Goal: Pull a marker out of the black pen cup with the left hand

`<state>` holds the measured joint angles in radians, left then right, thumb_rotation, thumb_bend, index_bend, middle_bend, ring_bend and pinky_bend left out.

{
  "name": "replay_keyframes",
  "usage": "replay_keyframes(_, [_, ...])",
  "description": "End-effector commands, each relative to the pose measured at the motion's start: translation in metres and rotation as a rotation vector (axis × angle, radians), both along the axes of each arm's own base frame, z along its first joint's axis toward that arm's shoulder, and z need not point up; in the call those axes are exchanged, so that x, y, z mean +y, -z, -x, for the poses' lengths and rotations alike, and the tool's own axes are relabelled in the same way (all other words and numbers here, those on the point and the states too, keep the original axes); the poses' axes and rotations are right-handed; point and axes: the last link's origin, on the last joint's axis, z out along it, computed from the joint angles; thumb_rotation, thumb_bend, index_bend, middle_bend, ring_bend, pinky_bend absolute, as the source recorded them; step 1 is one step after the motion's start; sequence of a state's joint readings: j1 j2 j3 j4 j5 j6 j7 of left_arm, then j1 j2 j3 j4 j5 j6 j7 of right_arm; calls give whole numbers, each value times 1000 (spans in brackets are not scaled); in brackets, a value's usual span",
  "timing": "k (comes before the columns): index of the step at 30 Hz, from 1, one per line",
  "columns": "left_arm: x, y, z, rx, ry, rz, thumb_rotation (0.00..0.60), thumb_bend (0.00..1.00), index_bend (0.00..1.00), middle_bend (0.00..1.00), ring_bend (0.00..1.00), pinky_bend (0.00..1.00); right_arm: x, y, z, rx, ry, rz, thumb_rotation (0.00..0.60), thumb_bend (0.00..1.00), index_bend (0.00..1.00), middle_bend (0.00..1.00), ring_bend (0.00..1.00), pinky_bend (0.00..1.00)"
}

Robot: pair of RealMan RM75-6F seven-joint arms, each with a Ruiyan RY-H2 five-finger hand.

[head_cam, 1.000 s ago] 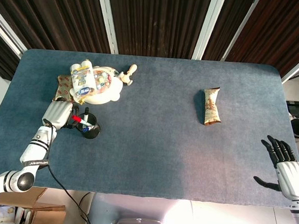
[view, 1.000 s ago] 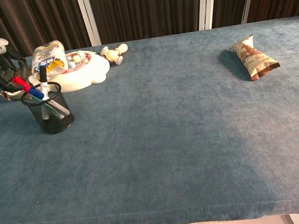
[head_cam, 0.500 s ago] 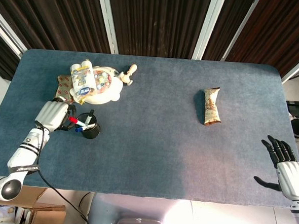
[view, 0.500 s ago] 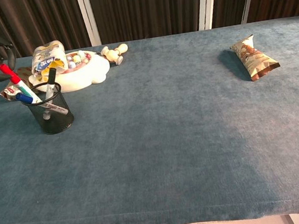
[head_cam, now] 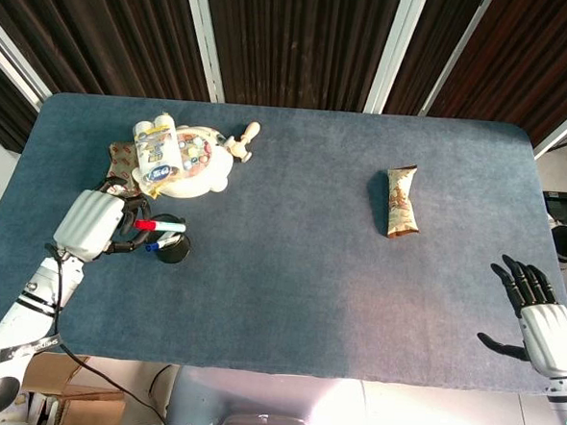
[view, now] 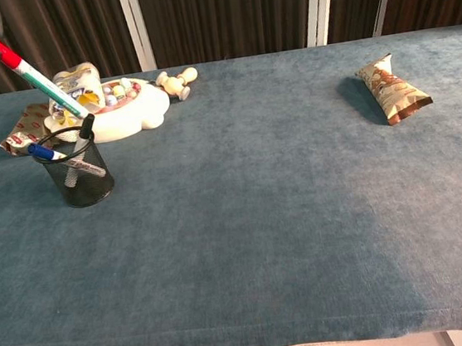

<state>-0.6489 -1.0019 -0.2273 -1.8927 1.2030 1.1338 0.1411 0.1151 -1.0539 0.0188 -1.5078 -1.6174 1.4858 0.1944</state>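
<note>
Blue felt covers the surface [head_cam: 292, 232]; near its left edge my left hand [head_cam: 90, 224] grips a red-capped marker [head_cam: 159, 226], lifted clear above the black pen cup [view: 76, 168]. I should raise it straight, avoiding the remaining pens. White barrel, red cap. My right hand [head_cam: 537, 320] hangs spread, holding nothing.

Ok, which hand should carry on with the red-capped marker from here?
Left. The left hand already holds the red-capped marker, which the chest view shows lifted clear above the black pen cup. The right hand hangs open off the table's far right edge, well away from the cup.
</note>
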Motion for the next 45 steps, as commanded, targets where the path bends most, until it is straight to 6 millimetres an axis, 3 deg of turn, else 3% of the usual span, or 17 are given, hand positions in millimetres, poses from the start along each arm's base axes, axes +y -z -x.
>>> replay_keyframes(1, [8, 45, -33, -38, 119, 51, 600, 501, 687, 786, 656, 246, -2, 2, -1, 1, -2, -6, 600, 0, 0, 0, 0, 0])
replay_keyframes(4, [27, 80, -49, -10, 138, 43, 600, 509, 674, 774, 625, 244, -3, 2, 0, 3, 1, -7, 600, 0, 0, 0, 0, 0])
replay_keyframes(10, [54, 126, -75, 15, 126, 18, 600, 501, 668, 768, 588, 222, -1, 0, 1, 4, 10, -2, 600, 0, 0, 0, 0, 0])
replay_keyframes(15, [71, 148, -86, 93, 124, -68, 600, 489, 663, 757, 565, 215, 1, -1, 3, 4, 22, -1, 600, 0, 0, 0, 0, 0])
replay_keyframes(19, [82, 159, -84, 154, 80, -143, 600, 460, 644, 736, 543, 212, 2, -3, 3, 3, 24, 4, 600, 0, 0, 0, 0, 0])
replay_keyframes(21, [84, 164, -80, 173, 42, -123, 600, 405, 575, 679, 490, 196, 2, -2, 3, 3, 24, 4, 600, 0, 0, 0, 0, 0])
replay_keyframes(23, [82, 168, -75, 199, -7, -75, 600, 330, 398, 526, 339, 142, 2, -2, 3, 4, 24, 3, 600, 0, 0, 0, 0, 0])
replay_keyframes(24, [82, 168, -74, 216, -26, -52, 600, 298, 250, 383, 205, 95, 1, -2, 3, 4, 23, 2, 600, 0, 0, 0, 0, 0])
replay_keyframes(26, [79, 160, -77, 224, -51, -37, 600, 256, 30, 104, 16, 17, 0, -2, 1, 5, 19, 1, 600, 0, 0, 0, 0, 0])
replay_keyframes(28, [75, 151, -82, 183, -58, -40, 600, 244, 0, 12, 0, 0, 0, -2, 0, 6, 13, 0, 600, 0, 0, 0, 0, 0])
replay_keyframes(33, [51, 117, -86, 77, -69, 28, 600, 241, 0, 0, 0, 0, -1, -4, -4, 8, 1, 5, 600, 0, 0, 0, 0, 0])
replay_keyframes(36, [34, 87, -80, 41, -72, 51, 600, 240, 0, 0, 0, 0, -1, -3, -4, 9, 0, 1, 600, 0, 0, 0, 0, 0])
replay_keyframes(39, [21, 55, -60, 70, -85, 1, 600, 239, 0, 0, 0, 0, 0, -3, -3, 9, 5, 0, 600, 0, 0, 0, 0, 0])
replay_keyframes(45, [-16, 5, 18, 263, -194, -110, 600, 257, 0, 4, 0, 0, 2, -6, 2, 9, 25, 1, 600, 0, 0, 0, 0, 0])
